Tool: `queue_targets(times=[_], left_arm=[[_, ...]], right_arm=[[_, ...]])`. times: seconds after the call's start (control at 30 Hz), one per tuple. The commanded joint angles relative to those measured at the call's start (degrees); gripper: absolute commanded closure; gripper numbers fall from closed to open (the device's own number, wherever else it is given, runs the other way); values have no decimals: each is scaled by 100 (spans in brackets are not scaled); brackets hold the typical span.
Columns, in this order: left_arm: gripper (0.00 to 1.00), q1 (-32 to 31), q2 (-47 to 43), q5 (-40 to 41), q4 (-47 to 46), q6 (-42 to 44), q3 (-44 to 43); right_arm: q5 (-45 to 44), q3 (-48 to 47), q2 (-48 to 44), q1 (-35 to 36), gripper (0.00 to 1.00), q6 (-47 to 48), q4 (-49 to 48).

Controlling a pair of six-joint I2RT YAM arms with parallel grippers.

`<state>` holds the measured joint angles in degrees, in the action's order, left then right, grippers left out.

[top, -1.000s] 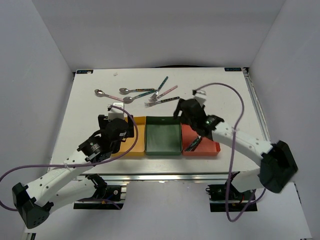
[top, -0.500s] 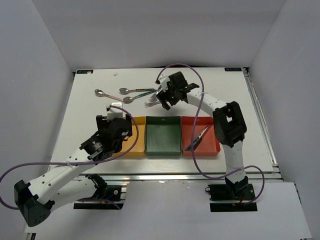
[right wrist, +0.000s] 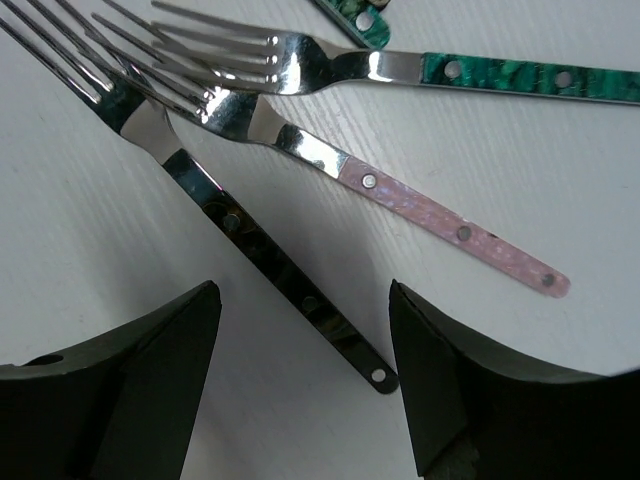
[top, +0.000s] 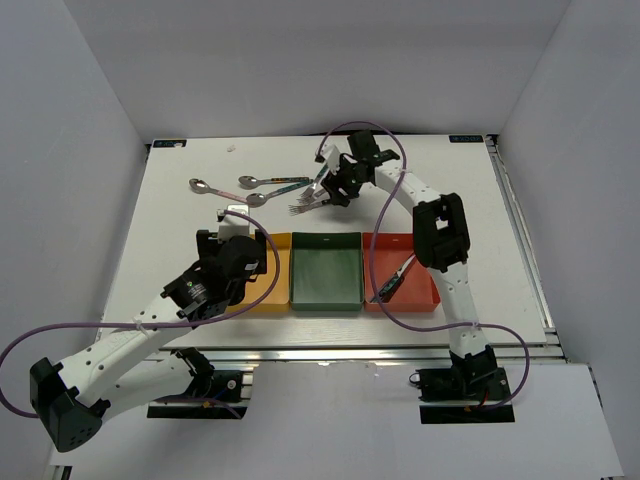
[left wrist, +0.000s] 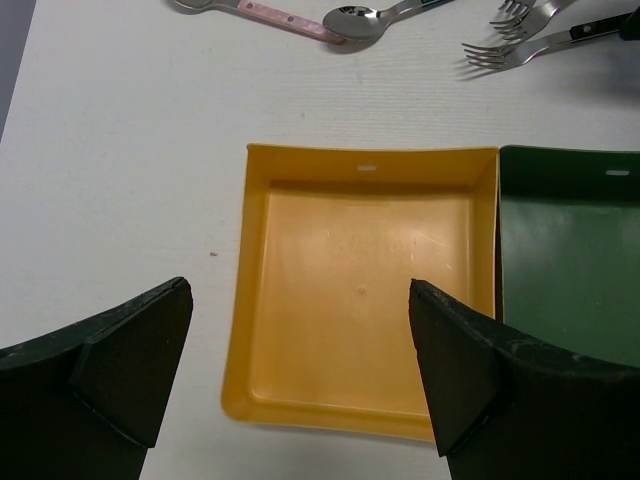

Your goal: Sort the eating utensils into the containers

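Observation:
Three forks lie fanned together in the right wrist view: a dark-handled fork (right wrist: 270, 270), a pink-handled fork (right wrist: 440, 225) and a teal-handled fork (right wrist: 500, 75). My right gripper (right wrist: 300, 330) is open just above them, with the end of the dark handle between its fingers. In the top view it (top: 335, 190) is at the far middle of the table. My left gripper (left wrist: 300, 310) is open and empty above the yellow tray (left wrist: 370, 155). The green tray (top: 325, 270) is beside it. The red tray (top: 420, 298) holds a utensil (top: 392, 283).
Three spoons (top: 205, 187), (top: 262, 181), (top: 270, 195) lie left of the forks on the white table. A purple cable loops above the right arm (top: 390, 150). The three trays stand in a row near the table's front edge.
My right arm swung from above the red tray out to the forks at the far middle and came down over them. My left arm has barely moved.

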<state>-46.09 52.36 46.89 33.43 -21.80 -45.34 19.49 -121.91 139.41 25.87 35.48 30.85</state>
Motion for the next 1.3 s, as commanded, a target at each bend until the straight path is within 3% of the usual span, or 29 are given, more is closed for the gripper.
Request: queue_targets(times=[0.0, 0.13, 0.23, 0.33, 0.37, 0.47, 0.63, 0.8, 1.03, 1.27], left_arm=[[2, 3, -42, -66, -29, 53, -36], [2, 3, 2, -84, -38, 62, -36], [2, 3, 38, -101, -30, 62, -36], [2, 3, 38, -93, -30, 71, -27], [2, 3, 29, -93, -30, 71, -36], [2, 3, 29, -101, -30, 71, -27], [2, 3, 29, -110, -30, 80, -19], [2, 3, 29, -58, 6, 45, -27], [2, 3, -6, 13, 32, 18, -36], [2, 3, -59, 144, 111, -70, -62]], right_arm=[[354, -290, 235, 15, 28, 310, 378], [232, 105, 296, 23, 30, 371, -78], [214, -9, 367, 41, 39, 468, 53], [231, 35, 262, 67, 49, 556, 202], [240, 105, 209, 68, 61, 600, 193], [222, 597, -98, 76, 76, 626, -96], [196, 1186, -564, 164, 84, 740, -527], [65, 1310, -784, 287, 100, 855, -659], [-261, 1740, -1495, 551, 100, 680, -1326], [-322, 1907, -2514, 709, 100, -234, -1740]])
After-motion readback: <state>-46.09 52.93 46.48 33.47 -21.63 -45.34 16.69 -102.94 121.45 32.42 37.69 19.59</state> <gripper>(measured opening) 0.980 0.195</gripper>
